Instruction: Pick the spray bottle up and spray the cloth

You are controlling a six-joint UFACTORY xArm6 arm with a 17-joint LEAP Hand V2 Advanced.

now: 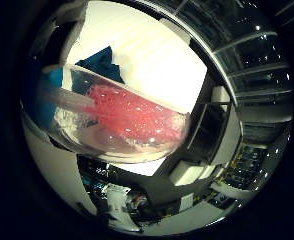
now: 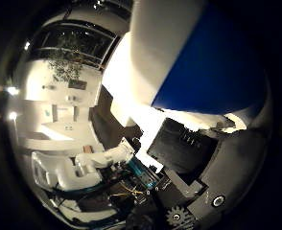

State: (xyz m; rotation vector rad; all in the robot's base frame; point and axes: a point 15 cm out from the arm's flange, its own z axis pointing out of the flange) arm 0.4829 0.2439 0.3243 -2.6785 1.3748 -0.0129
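Note:
The spray bottle fills much of both palm views, so it is right against the palm. Its clear wall shows a red mass inside, and its white body carries a blue label. My right hand is shut on it: white and black fingers curl round its side. Beyond the bottle, a dark blue cloth lies crumpled on the white table. The bottle's nozzle and trigger are hidden.
A white robot arm stands at a bench with electronics below the hand. A leafy plant and glass walls lie further off in the room.

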